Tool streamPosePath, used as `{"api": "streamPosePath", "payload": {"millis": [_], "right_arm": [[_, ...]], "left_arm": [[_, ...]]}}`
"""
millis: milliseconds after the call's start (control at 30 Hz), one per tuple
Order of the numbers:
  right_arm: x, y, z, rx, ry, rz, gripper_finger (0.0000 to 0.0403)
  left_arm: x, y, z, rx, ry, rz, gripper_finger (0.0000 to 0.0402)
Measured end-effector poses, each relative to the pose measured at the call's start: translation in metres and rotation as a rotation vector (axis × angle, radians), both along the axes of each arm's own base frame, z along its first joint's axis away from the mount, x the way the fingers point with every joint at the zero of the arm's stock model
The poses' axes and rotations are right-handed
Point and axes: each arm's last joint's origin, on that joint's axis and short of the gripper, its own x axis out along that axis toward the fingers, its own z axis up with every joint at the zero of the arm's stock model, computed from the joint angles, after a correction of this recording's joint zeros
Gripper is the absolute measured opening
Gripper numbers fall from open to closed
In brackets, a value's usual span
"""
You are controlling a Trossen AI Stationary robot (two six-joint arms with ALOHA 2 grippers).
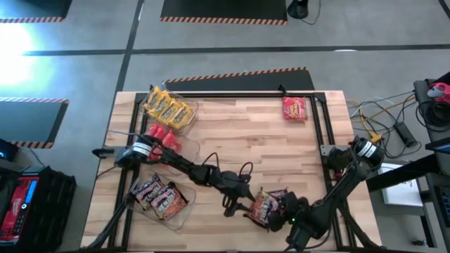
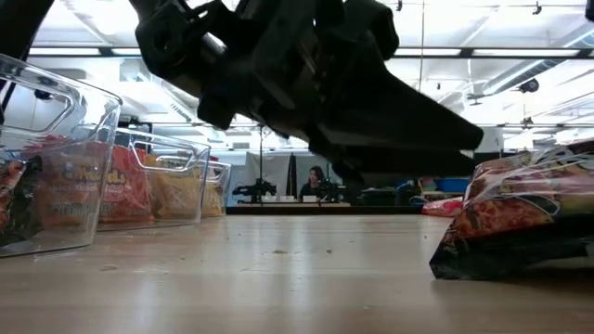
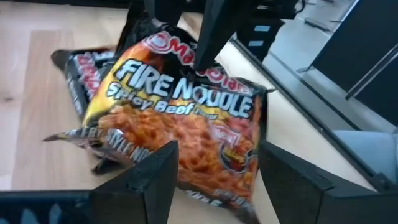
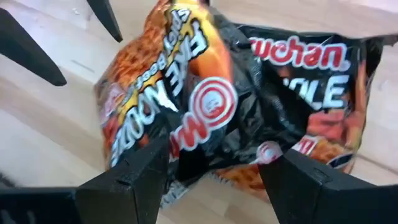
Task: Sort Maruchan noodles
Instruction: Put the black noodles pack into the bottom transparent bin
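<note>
Separation of two stacked dark Fire Noodle packets at the near edge of the desk is the step in hand, by the look of it. The left tool stands released just beside the pile on its left side, its fingers straddling the lower edge of the upper packet. The right tool faces it from the opposite side, also released, with its fingers spread around the crumpled wrappers and gripping nothing. To do this well, one tool should pinch only the upper packet by a free edge or corner, while the other stays clear or pins the lower packet. Crinkly film probably slips and drags its neighbour along, so close low on the seam and lift slowly. The matching dark packets lie in the near bin at the left; yellow packets and red ones fill the bins beyond it, and a single red packet waits at the far right
</note>
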Motion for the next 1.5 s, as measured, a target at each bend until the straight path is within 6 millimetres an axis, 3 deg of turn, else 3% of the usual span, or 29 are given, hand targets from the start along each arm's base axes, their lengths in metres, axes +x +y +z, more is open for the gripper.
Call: {"api": "streamPosePath", "payload": {"millis": [200,633,1167,1500], "right_arm": [[-0.002,-0.005,-0.009,-0.025,-0.022,-0.006,0.0224],[0.01,-0.004,-0.011,-0.055,-0.167,0.047,0.0224],[0.021,-0.016,-0.014,-0.114,-0.186,0.046,0.0222],[0.021,-0.016,-0.013,-0.111,-0.19,0.042,0.0161]], "left_arm": [[0.001,-0.001,-0.012,-0.007,0.016,0.002,0.0194],[0.0,-0.002,-0.017,-0.001,0.047,0.002,0.017],[0.0,0.0,-0.018,0.033,0.047,0.074,0.017],[0.003,0.003,-0.014,0.028,0.013,0.089,0.0169]]}}
